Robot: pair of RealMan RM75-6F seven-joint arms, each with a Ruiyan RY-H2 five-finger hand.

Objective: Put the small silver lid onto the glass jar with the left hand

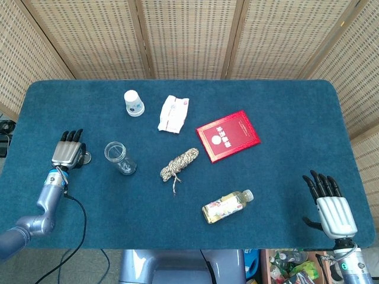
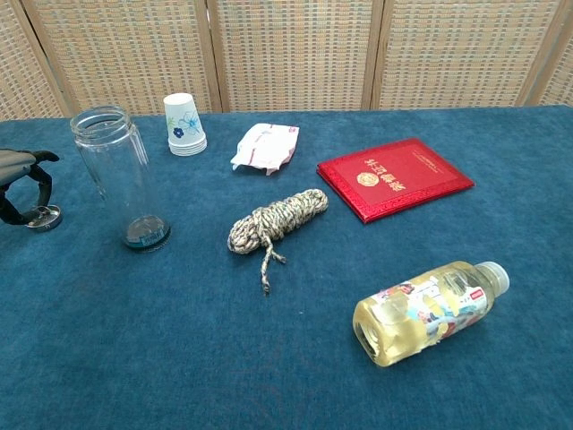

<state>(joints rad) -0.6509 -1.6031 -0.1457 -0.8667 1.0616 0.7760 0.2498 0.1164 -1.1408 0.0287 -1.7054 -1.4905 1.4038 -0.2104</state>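
The small silver lid [image 1: 86,157] [image 2: 45,216] lies flat on the blue table near its left edge. My left hand [image 1: 69,151] [image 2: 20,184] sits just left of it, fingers arched down, with only the thumb reaching the lid's edge; the lid still rests on the cloth. The glass jar [image 1: 120,158] [image 2: 119,175] stands upright with its mouth uncovered, a short way right of the lid. My right hand [image 1: 328,204] hovers at the table's front right corner, fingers spread and holding nothing; only the head view shows it.
A paper cup [image 1: 134,103] and a white packet [image 1: 173,112] sit behind the jar. A coiled rope [image 1: 179,163], a red booklet [image 1: 228,135] and a lying drink bottle [image 1: 227,206] occupy the middle and right. Wicker screens stand behind the table.
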